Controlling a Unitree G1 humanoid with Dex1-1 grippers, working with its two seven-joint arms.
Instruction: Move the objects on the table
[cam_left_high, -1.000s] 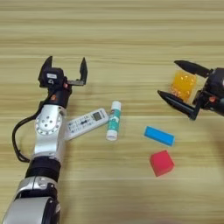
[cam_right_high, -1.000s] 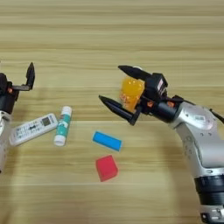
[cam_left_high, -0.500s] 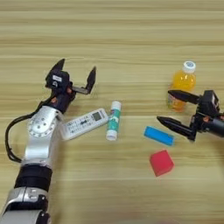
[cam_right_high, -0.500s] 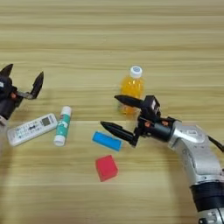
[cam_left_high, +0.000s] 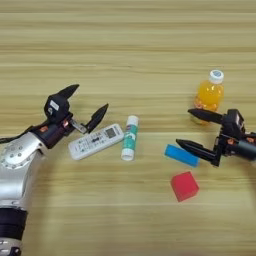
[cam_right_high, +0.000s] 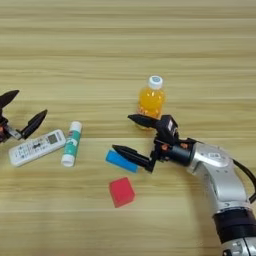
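On the table (cam_left_high: 125, 45), the bottle (cam_right_high: 150, 98) stands upright, right of centre. The right gripper (cam_right_high: 127, 135) hangs low just in front of it, fingers spread wide and empty: the upper tip lies at the bottle's base, the lower tip just beside the blue block (cam_right_high: 121, 161). The cube (cam_right_high: 122, 191) sits near the block, closer to the robot. At left, the left gripper (cam_left_high: 85, 102) is also open and holds nothing, poised just above the remote (cam_left_high: 95, 141). The glue stick (cam_left_high: 129, 137) lies just right of the remote.
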